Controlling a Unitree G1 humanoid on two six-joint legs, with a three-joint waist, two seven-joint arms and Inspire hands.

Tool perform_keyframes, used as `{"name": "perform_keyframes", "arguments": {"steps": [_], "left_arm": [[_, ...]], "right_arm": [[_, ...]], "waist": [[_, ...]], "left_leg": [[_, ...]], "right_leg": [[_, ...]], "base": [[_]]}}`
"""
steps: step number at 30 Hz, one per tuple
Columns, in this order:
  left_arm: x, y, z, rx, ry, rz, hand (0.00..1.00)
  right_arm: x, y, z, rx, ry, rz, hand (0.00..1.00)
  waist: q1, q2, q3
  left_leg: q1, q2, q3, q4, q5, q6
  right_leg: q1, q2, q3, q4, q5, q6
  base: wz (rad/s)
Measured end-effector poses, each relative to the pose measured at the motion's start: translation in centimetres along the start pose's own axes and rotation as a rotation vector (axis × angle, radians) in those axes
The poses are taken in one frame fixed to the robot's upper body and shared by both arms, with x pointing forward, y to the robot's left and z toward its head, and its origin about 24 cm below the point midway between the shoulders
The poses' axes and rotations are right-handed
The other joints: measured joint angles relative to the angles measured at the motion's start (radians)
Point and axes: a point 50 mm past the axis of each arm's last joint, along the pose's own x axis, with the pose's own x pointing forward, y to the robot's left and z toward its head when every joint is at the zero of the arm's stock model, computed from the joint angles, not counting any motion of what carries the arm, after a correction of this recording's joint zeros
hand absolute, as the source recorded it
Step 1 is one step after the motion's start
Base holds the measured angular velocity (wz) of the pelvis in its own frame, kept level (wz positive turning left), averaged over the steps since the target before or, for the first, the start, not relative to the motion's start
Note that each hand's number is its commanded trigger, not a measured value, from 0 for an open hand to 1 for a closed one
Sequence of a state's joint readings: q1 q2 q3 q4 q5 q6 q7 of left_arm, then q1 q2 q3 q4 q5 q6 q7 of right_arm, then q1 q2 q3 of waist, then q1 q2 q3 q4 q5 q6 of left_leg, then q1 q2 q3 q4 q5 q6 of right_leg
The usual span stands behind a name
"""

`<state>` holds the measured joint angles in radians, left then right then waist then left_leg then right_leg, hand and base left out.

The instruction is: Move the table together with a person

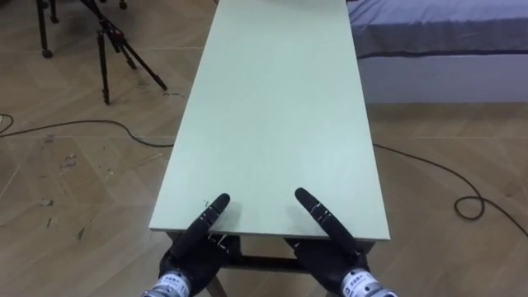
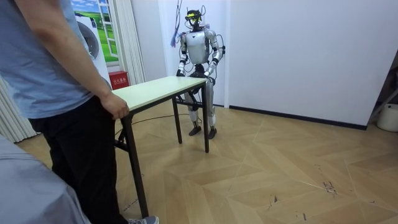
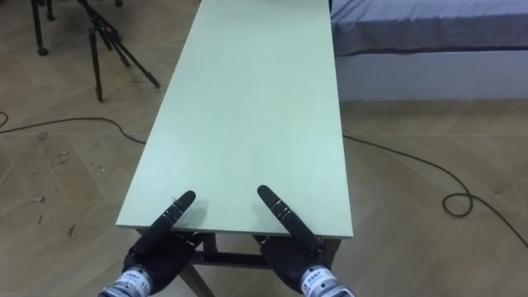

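Note:
A long pale green table (image 1: 276, 99) stretches away from me, and I stand at its near short end. My left hand (image 1: 196, 235) and right hand (image 1: 328, 224) clamp that near edge: each thumb lies flat on the top, and the palm and fingers are tucked under the board. In the room view a person holds the opposite end of the table (image 2: 155, 90) with a hand (image 2: 116, 106) curled over the corner. The table stands level on its dark folding legs.
A black tripod (image 1: 115, 45) stands on the wooden floor to the table's left, with a dark cable (image 1: 82, 128) lying near it. A bed (image 1: 437, 41) lies close along the right side. Another cable (image 1: 462, 198) loops on the floor at the right.

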<state>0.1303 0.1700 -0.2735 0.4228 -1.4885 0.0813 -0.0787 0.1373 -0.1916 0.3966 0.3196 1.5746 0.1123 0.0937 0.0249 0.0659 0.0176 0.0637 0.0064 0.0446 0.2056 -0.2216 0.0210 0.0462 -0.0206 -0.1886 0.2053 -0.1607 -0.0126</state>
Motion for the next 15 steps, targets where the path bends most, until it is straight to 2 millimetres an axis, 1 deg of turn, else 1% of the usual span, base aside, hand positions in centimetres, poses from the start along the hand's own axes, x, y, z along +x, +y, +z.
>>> {"name": "perform_keyframes", "arguments": {"steps": [1,2,3,9,13,15], "left_arm": [[0.0,0.0,0.0,0.0,-0.001,0.0,0.67],[0.0,0.0,0.0,0.0,-0.001,0.0,0.94],[0.0,0.0,0.0,0.0,-0.001,-0.002,1.0],[0.1,-0.8,0.3,-0.015,-0.017,-0.025,1.0],[0.2,-1.0,0.1,-0.03,-0.018,-0.031,1.0],[0.3,-1.1,0.1,-0.031,-0.019,-0.01,0.99]], "right_arm": [[0.0,0.0,0.0,0.0,0.0,0.0,1.0],[0.0,0.0,0.0,0.001,0.0,0.0,1.0],[0.0,0.0,0.0,0.001,0.0,0.0,1.0],[-0.3,0.0,0.8,0.029,-0.055,-0.008,1.0],[-0.2,0.0,0.9,0.045,-0.075,-0.043,1.0],[-0.2,0.2,0.8,0.037,-0.075,-0.078,1.0]], "waist": [[-0.001,0.0,0.0],[-0.003,0.0,0.0],[-0.006,0.0,0.0002],[-0.021,-0.003,0.0004],[-0.017,-0.008,0.001],[-0.016,-0.023,-0.0004]], "left_leg": [[0.0,0.0,0.0,0.0,0.0,0.0],[-0.001,0.0,0.0,0.0,0.0,0.0],[-0.001,0.0,0.0,0.0,0.0,0.0],[0.0,-0.002,0.005,0.0,0.001,0.002],[0.0,-0.002,0.008,0.001,0.002,0.003],[0.0,-0.001,0.008,0.0,0.002,0.003]], "right_leg": [[0.0,0.0,0.0,0.0,0.0,0.0],[0.0,-0.001,-0.002,0.0,0.0,0.0],[0.0,-0.002,-0.004,0.0,0.0,0.0],[-0.006,-0.004,-0.002,0.001,0.0,0.0],[-0.012,-0.005,0.001,0.005,0.0,0.0],[-0.011,-0.004,0.001,0.004,0.0,0.0]], "base": [[0.0],[0.0],[0.0],[-0.02],[-0.02],[0.0]]}}
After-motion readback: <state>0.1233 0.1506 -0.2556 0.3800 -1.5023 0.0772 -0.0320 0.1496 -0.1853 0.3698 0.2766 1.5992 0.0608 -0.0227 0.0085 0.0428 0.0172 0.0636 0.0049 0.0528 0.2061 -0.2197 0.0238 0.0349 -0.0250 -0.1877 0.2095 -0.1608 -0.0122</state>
